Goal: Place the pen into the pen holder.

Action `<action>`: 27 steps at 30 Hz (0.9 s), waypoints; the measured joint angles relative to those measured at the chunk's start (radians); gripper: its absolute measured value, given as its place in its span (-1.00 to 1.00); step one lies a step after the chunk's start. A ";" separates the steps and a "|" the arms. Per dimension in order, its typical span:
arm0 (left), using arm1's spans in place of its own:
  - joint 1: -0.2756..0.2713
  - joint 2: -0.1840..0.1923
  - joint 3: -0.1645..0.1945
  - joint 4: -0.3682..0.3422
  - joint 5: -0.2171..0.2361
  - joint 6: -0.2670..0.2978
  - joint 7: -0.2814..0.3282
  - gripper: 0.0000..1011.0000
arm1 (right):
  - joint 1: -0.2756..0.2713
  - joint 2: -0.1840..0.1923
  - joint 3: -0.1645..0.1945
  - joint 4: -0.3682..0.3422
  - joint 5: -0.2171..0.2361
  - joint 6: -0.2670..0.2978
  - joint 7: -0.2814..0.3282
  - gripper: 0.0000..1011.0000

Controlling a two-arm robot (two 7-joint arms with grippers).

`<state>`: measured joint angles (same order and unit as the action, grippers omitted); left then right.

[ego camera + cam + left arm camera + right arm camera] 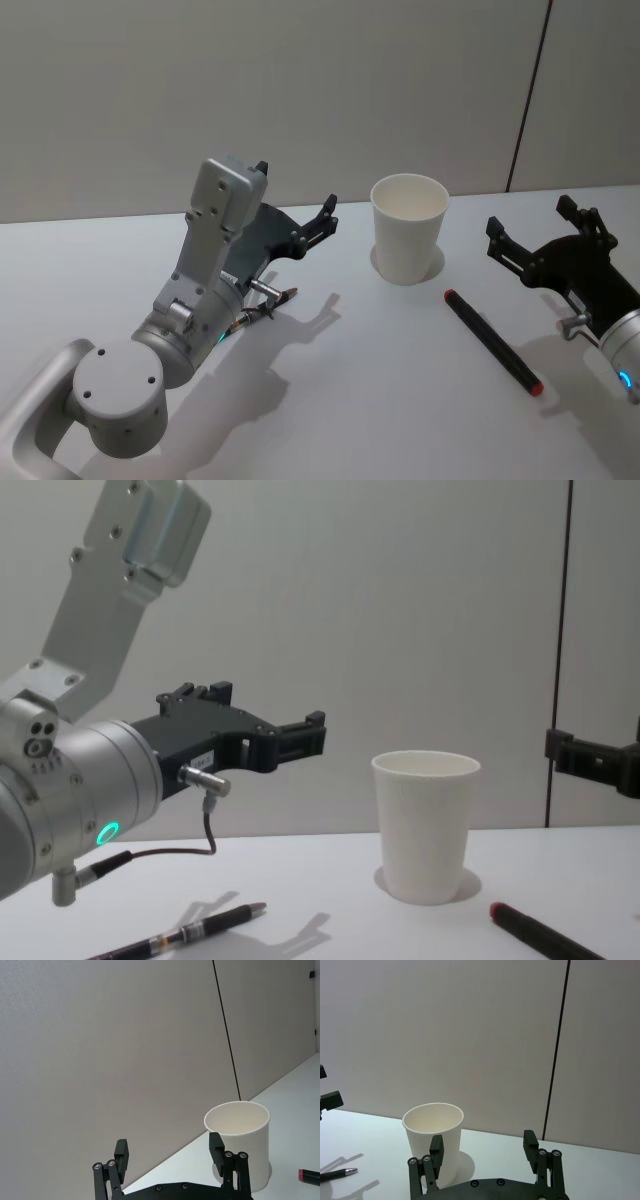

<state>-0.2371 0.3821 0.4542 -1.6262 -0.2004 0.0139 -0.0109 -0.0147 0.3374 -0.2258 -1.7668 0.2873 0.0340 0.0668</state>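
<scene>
Both were held wide open, empty: left gripper (296, 187) centre-left, right gripper (530, 215) at right edge; the pen (492, 340) (seemingly red-tipped) was seen lower right of the pen holder (408, 240).

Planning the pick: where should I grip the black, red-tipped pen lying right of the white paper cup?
Probably mid-barrel on the black, red-tipped pen, from straight above, closing across its width: it lies flat on the white table, slender, straight, nothing touching it.

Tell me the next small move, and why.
Probably lower the open right gripper toward the red-tipped pen lying beside it, right of the cup. Nothing is held yet, the cup stands empty, and the left gripper hovers open left of the cup.
</scene>
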 joint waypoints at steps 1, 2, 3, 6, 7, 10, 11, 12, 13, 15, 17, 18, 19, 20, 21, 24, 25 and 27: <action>0.000 0.000 0.000 0.000 0.000 0.000 0.000 0.98 | 0.000 0.000 0.000 0.000 0.000 0.000 0.000 0.98; 0.000 0.000 0.000 0.000 0.000 0.000 0.000 0.98 | 0.000 0.000 0.000 0.000 0.000 0.000 0.000 0.98; 0.000 0.000 0.000 0.000 0.000 0.000 0.000 0.98 | 0.000 0.000 0.000 0.000 0.000 0.000 0.000 0.98; 0.000 0.000 0.000 0.000 0.000 0.000 0.000 0.98 | 0.000 0.000 0.000 0.000 0.000 0.000 0.000 0.98; 0.000 0.000 0.000 0.000 0.000 0.000 0.000 0.98 | 0.000 0.000 0.000 0.000 0.000 0.000 0.000 0.98; 0.000 0.000 0.000 0.000 0.000 0.000 0.000 0.98 | 0.000 0.000 0.000 0.000 0.000 0.000 0.000 0.98; 0.000 0.000 0.000 0.000 0.000 0.000 0.000 0.98 | 0.000 0.000 0.000 0.000 0.000 0.000 0.000 0.98; 0.000 0.000 0.000 0.000 0.000 0.000 0.000 0.98 | 0.000 0.000 0.000 0.000 0.000 0.000 0.000 0.98; 0.000 0.000 0.000 0.000 0.000 0.000 0.000 0.98 | 0.000 0.000 0.000 0.000 0.000 0.000 0.000 0.98; 0.000 0.000 0.000 0.000 0.000 0.000 0.000 0.98 | 0.000 0.000 0.000 0.000 0.000 0.000 0.000 0.98; 0.000 0.000 0.000 0.000 0.000 0.000 0.000 0.98 | 0.000 0.000 0.000 0.000 0.000 0.000 0.000 0.98; 0.000 0.000 0.000 0.000 0.000 0.000 0.000 0.98 | 0.000 0.000 0.000 0.000 0.000 0.000 0.000 0.98; 0.000 0.000 0.000 0.000 0.000 0.000 0.000 0.98 | 0.000 0.000 0.000 0.000 0.000 0.000 0.000 0.98; 0.000 0.000 0.000 0.000 0.000 0.000 0.000 0.98 | 0.000 0.000 0.000 0.000 0.000 0.000 0.000 0.98; 0.000 0.000 0.000 0.000 0.000 0.000 0.000 0.98 | 0.000 0.000 0.000 0.000 0.000 0.000 0.000 0.98; 0.000 0.000 0.000 0.000 0.000 0.000 0.000 0.98 | 0.000 0.000 0.000 0.000 0.000 0.000 0.000 0.98; 0.000 0.000 0.000 0.000 0.000 0.000 0.000 0.98 | 0.000 0.000 0.000 0.000 0.000 0.000 0.000 0.98; 0.000 0.000 0.000 0.000 0.000 0.000 0.000 0.98 | 0.000 0.000 0.000 0.000 0.000 0.000 0.000 0.98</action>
<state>-0.2371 0.3821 0.4542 -1.6262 -0.2004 0.0139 -0.0109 -0.0147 0.3375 -0.2258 -1.7668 0.2873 0.0340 0.0668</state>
